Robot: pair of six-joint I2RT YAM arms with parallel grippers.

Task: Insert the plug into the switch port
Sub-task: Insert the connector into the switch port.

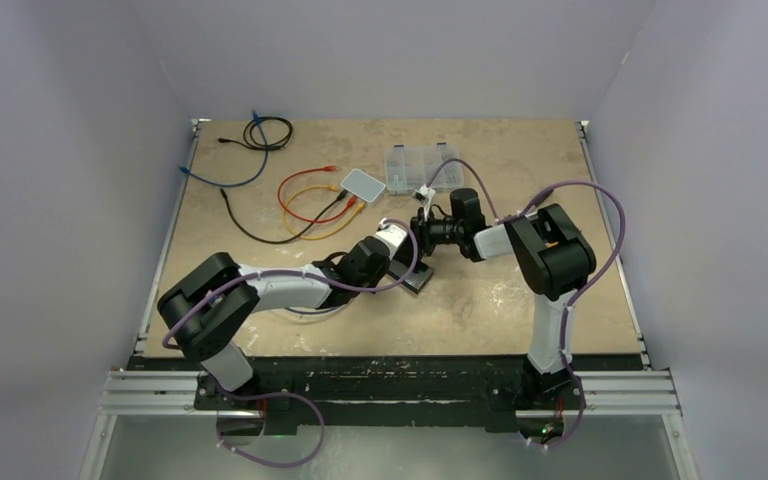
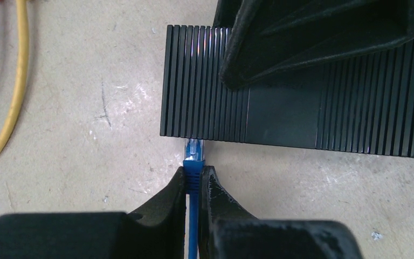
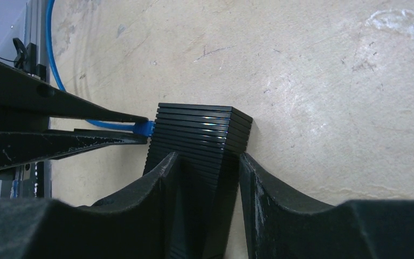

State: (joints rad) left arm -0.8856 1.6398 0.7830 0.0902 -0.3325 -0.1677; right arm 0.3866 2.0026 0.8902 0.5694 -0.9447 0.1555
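Note:
The black ribbed switch (image 2: 285, 113) is held tilted up off the tan table, and is also visible as the switch (image 3: 199, 132). My left gripper (image 2: 194, 175) is shut on the blue plug (image 2: 194, 154) just behind its clear tip. The tip meets the switch's near side wall close to its left end, and the port itself is hidden. The blue cable (image 3: 54, 65) trails back from the plug. My right gripper (image 3: 207, 162) straddles the switch, with its jaws closed against the top and bottom faces. In the top view both grippers meet at the switch (image 1: 415, 278).
A white box (image 1: 364, 184) and a clear organizer case (image 1: 418, 166) sit behind the switch. Red, yellow and black cables (image 1: 300, 205) loop at the left, with a blue cable (image 1: 245, 165) and a black coil behind them. A yellow cable (image 2: 16, 81) lies left of the plug.

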